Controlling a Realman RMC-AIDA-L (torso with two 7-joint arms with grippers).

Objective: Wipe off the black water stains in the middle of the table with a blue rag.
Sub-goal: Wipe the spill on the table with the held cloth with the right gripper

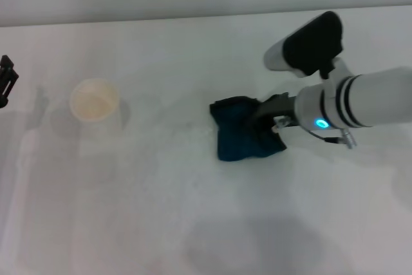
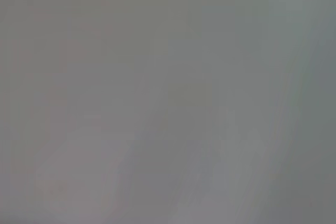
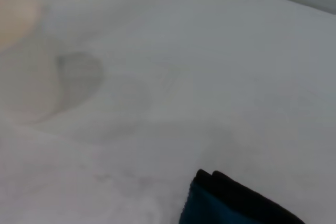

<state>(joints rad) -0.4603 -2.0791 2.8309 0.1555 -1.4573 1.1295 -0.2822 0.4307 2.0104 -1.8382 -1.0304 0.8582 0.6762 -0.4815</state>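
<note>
The right claw [image 1: 269, 119] presses down on the crumpled dark blue-teal cloth rag [image 1: 241, 138], clenched on its edge, near the middle of the plain white smooth table [image 1: 193, 223]. A white paper cup [image 1: 94, 100] stands well apart on the left. The left claw [image 1: 5, 80] sits at the table's left edge — whether it is clenched or released, I cannot tell.

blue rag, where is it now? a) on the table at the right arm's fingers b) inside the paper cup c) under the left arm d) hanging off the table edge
a: the blue rag lies bunched on the white table at the right gripper, well apart from the paper cup.
</note>
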